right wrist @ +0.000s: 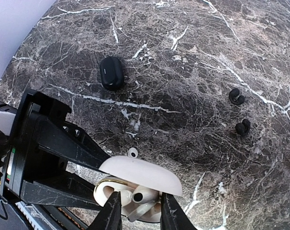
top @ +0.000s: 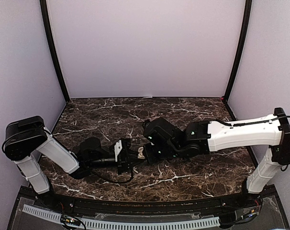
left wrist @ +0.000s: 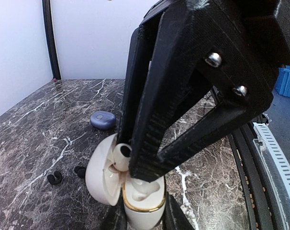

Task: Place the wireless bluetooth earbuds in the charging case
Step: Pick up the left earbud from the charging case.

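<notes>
The white charging case [left wrist: 144,211], gold-rimmed with its lid [left wrist: 98,179] swung open, stands between my left gripper's [left wrist: 141,223] fingers, which are shut on its base. My right gripper [right wrist: 140,213] reaches down into the open case, partly open around a white earbud [right wrist: 146,195]. In the left wrist view that earbud [left wrist: 121,154] sits at the black fingertips, just above the case's cavity. Another white earbud [right wrist: 132,152] lies on the marble just beyond the lid [right wrist: 142,175]. In the top view both grippers meet at the case [top: 140,153] in the table's middle.
A black oval case [right wrist: 111,73] lies farther off on the marble table [right wrist: 193,57]. A blue oval case [left wrist: 103,119] lies behind the white one. Two dark earbuds [right wrist: 236,96] [right wrist: 242,127] lie loose to one side, seen also as dark earbuds [left wrist: 54,178] [left wrist: 80,171].
</notes>
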